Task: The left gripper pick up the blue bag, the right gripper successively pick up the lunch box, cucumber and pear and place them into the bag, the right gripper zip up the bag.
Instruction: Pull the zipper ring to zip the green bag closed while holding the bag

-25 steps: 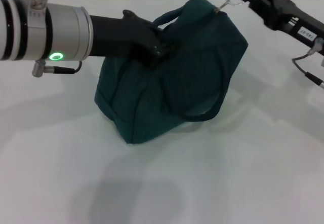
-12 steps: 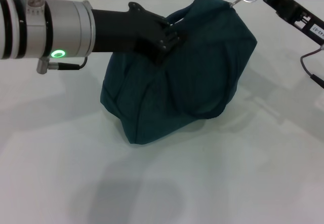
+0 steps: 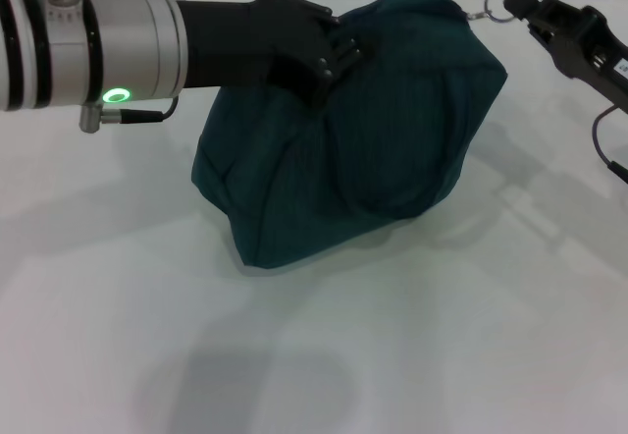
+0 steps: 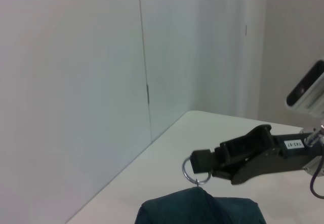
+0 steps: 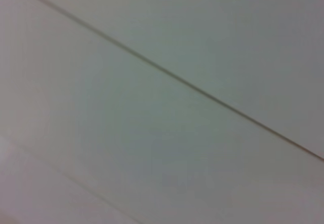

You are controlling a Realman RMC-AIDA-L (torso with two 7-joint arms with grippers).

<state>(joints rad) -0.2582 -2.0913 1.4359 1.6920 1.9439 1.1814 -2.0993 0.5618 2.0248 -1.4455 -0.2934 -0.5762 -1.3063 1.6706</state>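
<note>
- Left gripper [image 3: 334, 61] clamped on blue bag [image 3: 363, 139] top, near the middle.
- Right gripper [image 3: 520, 2] pinching zipper ring [image 3: 498, 4], far right.
- White table [image 3: 294, 355] beneath; wall [image 4: 76, 82] behind.

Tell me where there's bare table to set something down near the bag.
The whole near strip of table in front of the bag is bare, as is the patch under the left arm. It is crowded at the bag's top: the left gripper grips there and the right gripper holds the zipper ring.
</note>
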